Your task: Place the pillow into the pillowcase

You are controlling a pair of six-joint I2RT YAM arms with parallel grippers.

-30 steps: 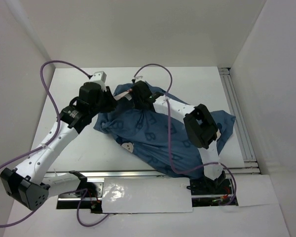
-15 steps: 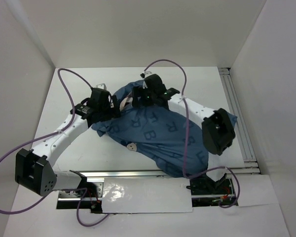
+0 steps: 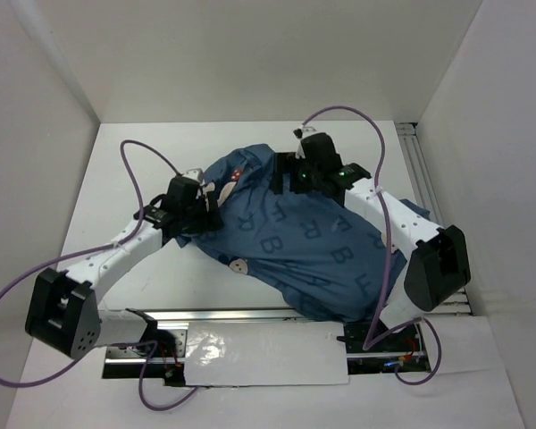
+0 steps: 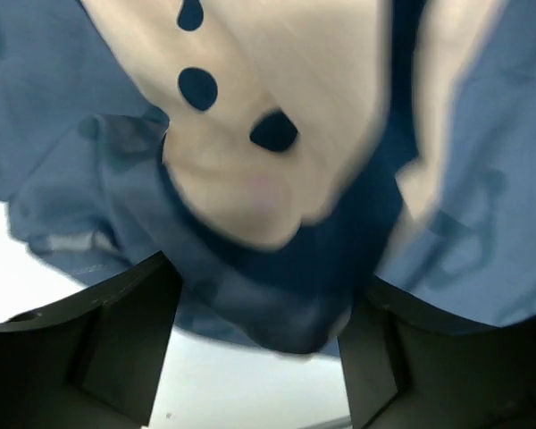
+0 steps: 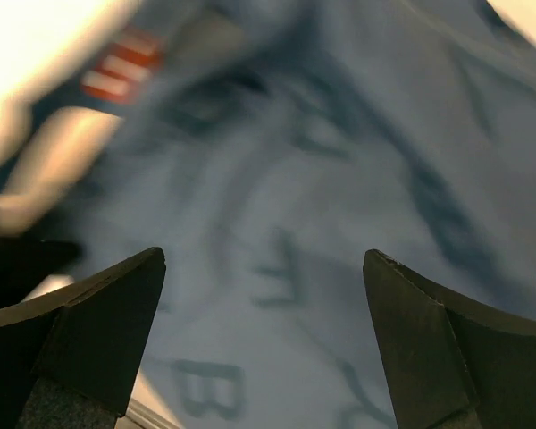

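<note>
The blue pillowcase (image 3: 313,241) with darker letters lies bulging across the middle of the table. A cartoon mouse face (image 3: 239,264) shows near its front-left edge. The pillow is hidden; no white cushion shows. My left gripper (image 3: 202,202) sits at the case's left end. In the left wrist view it (image 4: 266,277) is open, and a dark fold of the case (image 4: 295,317) hangs between the fingers (image 4: 116,344) over a cream mouse face print (image 4: 277,116). My right gripper (image 3: 290,176) hovers over the case's far part, and in the right wrist view it (image 5: 263,259) is open with only lettered cloth (image 5: 277,268) below.
A metal rail (image 3: 433,206) runs along the table's right side and another (image 3: 250,313) along the near edge. White walls close in the left, far and right sides. Purple cables (image 3: 143,156) loop above both arms.
The right gripper has opened and moved right, off the bunched far end of the case. The left gripper has dropped to the case's left end. The case now lies spread flatter.
</note>
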